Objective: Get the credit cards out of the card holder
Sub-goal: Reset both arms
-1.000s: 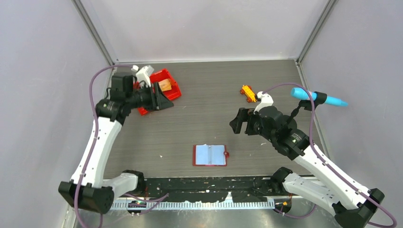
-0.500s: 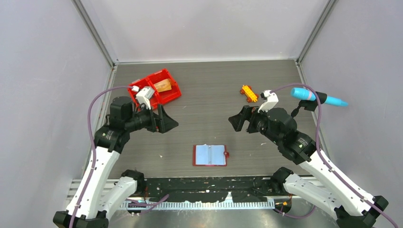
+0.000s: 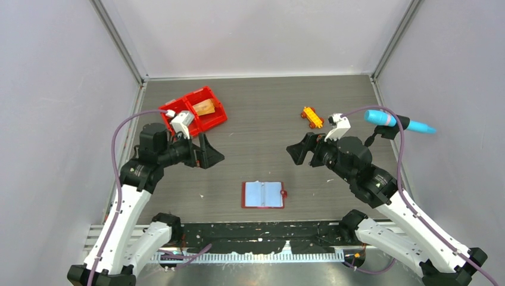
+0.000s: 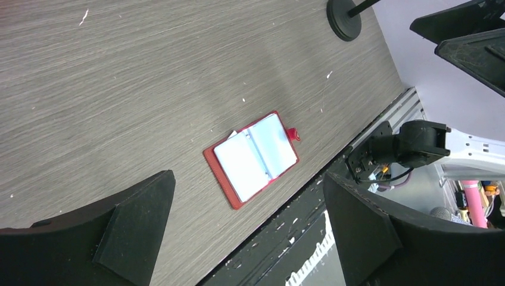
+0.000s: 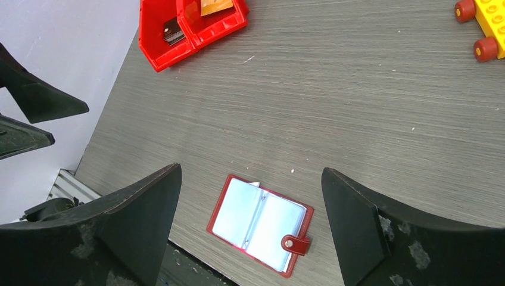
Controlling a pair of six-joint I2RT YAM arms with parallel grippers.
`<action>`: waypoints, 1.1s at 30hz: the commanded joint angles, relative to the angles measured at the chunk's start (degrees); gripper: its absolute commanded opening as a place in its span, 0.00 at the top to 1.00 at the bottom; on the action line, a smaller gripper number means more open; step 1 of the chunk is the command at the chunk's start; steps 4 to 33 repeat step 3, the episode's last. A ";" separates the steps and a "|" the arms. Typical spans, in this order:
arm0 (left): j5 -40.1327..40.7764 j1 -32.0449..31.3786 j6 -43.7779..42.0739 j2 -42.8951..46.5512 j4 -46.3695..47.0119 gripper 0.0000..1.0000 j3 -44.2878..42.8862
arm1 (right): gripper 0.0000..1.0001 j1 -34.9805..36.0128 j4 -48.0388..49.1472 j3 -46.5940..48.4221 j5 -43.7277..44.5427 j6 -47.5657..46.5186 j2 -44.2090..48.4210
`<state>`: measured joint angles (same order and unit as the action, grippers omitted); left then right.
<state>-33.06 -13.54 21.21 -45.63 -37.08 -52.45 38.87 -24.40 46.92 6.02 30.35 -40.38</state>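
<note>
The card holder point(image 3: 263, 195) lies open and flat near the table's front edge, dark red with pale blue lining and its snap tab to the right. It also shows in the left wrist view point(image 4: 256, 156) and the right wrist view point(image 5: 260, 223). A pale corner point(image 5: 255, 184) sticks out of its far edge. An orange-yellow credit card point(image 3: 205, 107) lies in the red bin's right compartment. My left gripper point(image 3: 209, 156) is open and empty, above the table to the holder's far left. My right gripper point(image 3: 296, 154) is open and empty, to the holder's far right.
The red two-compartment bin point(image 3: 221, 116) stands at the back left, with a dark flat item point(image 5: 173, 31) in its left compartment. An orange-yellow toy vehicle point(image 3: 311, 117) sits at the back right. A blue pen-shaped tool point(image 3: 399, 122) on a black stand is at the right edge.
My left gripper has moved from over the red bin to just in front of it. My right gripper has shifted slightly. The card holder has not moved.
</note>
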 commanded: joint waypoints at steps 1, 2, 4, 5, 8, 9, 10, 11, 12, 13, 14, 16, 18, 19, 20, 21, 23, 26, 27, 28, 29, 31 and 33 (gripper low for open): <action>0.34 -0.17 -1.35 0.71 1.92 0.01 -0.25 | 0.05 -0.20 2.34 0.16 0.80 0.15 0.06; 0.32 -0.17 -1.37 0.60 1.88 0.01 -0.25 | 0.05 -0.16 2.39 0.16 0.86 0.19 0.04; 0.29 -0.17 -1.37 0.54 1.84 0.01 -0.28 | 0.05 -0.18 2.50 0.09 0.99 0.20 0.04; 0.29 -0.17 -1.37 0.54 1.84 0.01 -0.28 | 0.05 -0.18 2.50 0.09 0.99 0.20 0.04; 0.29 -0.17 -1.37 0.54 1.84 0.01 -0.28 | 0.05 -0.18 2.50 0.09 0.99 0.20 0.04; 0.29 -0.17 -1.37 0.54 1.84 0.01 -0.28 | 0.05 -0.18 2.50 0.09 0.99 0.20 0.04; 0.29 -0.17 -1.37 0.54 1.84 0.01 -0.28 | 0.05 -0.18 2.50 0.09 0.99 0.20 0.04; 0.29 -0.17 -1.37 0.54 1.84 0.01 -0.28 | 0.05 -0.18 2.50 0.09 0.99 0.20 0.04; 0.29 -0.17 -1.37 0.54 1.84 0.01 -0.28 | 0.05 -0.18 2.50 0.09 0.99 0.20 0.04; 0.29 -0.17 -1.37 0.54 1.84 0.01 -0.28 | 0.05 -0.18 2.50 0.09 0.99 0.20 0.04; 0.29 -0.17 -1.37 0.54 1.84 0.01 -0.28 | 0.05 -0.18 2.50 0.09 0.99 0.20 0.04; 0.29 -0.17 -1.37 0.54 1.84 0.01 -0.28 | 0.05 -0.18 2.50 0.09 0.99 0.20 0.04; 0.29 -0.17 -1.37 0.54 1.84 0.01 -0.28 | 0.05 -0.18 2.50 0.09 0.99 0.20 0.04; 0.29 -0.17 -1.37 0.54 1.84 0.01 -0.28 | 0.05 -0.18 2.50 0.09 0.99 0.20 0.04; 0.29 -0.17 -1.37 0.54 1.84 0.01 -0.28 | 0.05 -0.18 2.50 0.09 0.99 0.20 0.04; 0.29 -0.17 -1.37 0.54 1.84 0.01 -0.28 | 0.05 -0.18 2.50 0.09 0.99 0.20 0.04; 0.29 -0.17 -1.37 0.54 1.84 0.01 -0.28 | 0.05 -0.18 2.50 0.09 0.99 0.20 0.04; 0.29 -0.17 -1.37 0.54 1.84 0.01 -0.28 | 0.05 -0.18 2.50 0.09 0.99 0.20 0.04; 0.29 -0.17 -1.37 0.54 1.84 0.01 -0.28 | 0.05 -0.18 2.50 0.09 0.99 0.20 0.04; 0.29 -0.17 -1.37 0.54 1.84 0.01 -0.28 | 0.05 -0.18 2.50 0.09 0.99 0.20 0.04; 0.29 -0.17 -1.37 0.54 1.84 0.01 -0.28 | 0.05 -0.18 2.50 0.09 0.99 0.20 0.04; 0.29 -0.17 -1.37 0.54 1.84 0.01 -0.28 | 0.05 -0.18 2.50 0.09 0.99 0.20 0.04; 0.29 -0.17 -1.37 0.54 1.84 0.01 -0.28 | 0.05 -0.18 2.50 0.09 0.99 0.20 0.04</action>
